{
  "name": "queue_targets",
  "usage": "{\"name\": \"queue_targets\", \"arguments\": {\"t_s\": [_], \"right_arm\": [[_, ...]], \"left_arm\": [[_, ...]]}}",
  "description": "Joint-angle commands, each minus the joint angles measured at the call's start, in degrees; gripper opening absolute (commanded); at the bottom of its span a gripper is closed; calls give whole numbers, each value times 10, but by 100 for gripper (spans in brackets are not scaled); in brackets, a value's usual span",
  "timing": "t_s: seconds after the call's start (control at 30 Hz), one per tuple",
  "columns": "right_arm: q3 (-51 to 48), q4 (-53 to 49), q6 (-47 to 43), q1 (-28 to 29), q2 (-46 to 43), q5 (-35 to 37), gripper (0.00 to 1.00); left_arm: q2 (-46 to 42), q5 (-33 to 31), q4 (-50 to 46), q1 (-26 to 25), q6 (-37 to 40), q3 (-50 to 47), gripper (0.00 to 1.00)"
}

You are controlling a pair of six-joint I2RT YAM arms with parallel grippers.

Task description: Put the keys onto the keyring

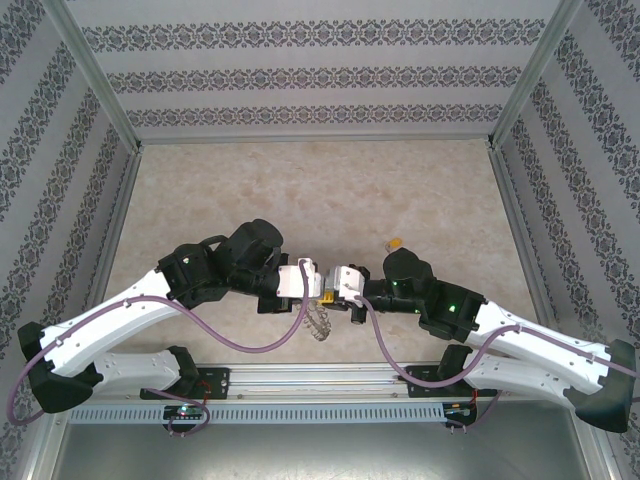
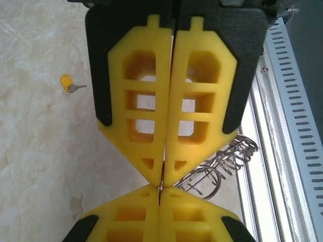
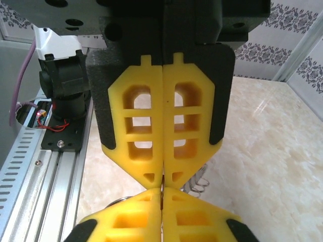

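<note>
Pale marbled stone pattern covers the bench (image 1: 300, 190), boxed on three sides by walls with dark floral stripes. Nearest, along the bottom of the top view, a slotted aluminium rail (image 1: 330, 378) carries both arms, which bend inward to meet just above it at lower centre.

The left tool (image 2: 165, 174) has its yellow fingers pressed flat together, and so has the right tool (image 3: 162, 176). The two point straight at each other, tip against tip. A thin dark sliver shows at the seam where they meet. The keyring (image 2: 229, 160) runs into that spot and, seen from above, hangs just below it. I judge both tools to be pinching its rim, one from each side, though the contact is too small to be sure of. The hold makes sense: two grips steady the ring and could spread a loop for threading. Its fringe of small wire loops dangles free at lower right in the left wrist view.

Farther back the key (image 2: 67, 83), with its yellow head and short shank, lies alone on the bench. It sits upper left in the left wrist view and above and right of the tools from overhead, well apart from the ring. It is not yet threaded, so the task looks early — one tool would have to let go to fetch it.
</note>
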Motion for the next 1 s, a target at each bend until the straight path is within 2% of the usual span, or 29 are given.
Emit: {"name": "queue_targets", "arguments": {"t_s": [0.0,0.17,0.37,0.77,0.97], "right_arm": [[-6,-7,-7,2,-6,-24,2],[-8,-6,-8,1,-7,-34,0],[-10,-6,-7,0,-4,-26,18],[-6,-13,-8,0,13,10,15],[-13,-4,-1,-4,2,30,20]], "left_arm": [[-17,16,50,-8,-3,0,0],[-17,15,56,-8,-3,-4,0],[-18,15,54,-8,-3,-1,0],[-21,12,48,-8,-1,0,0],[-20,10,46,-8,2,2,0]]}}
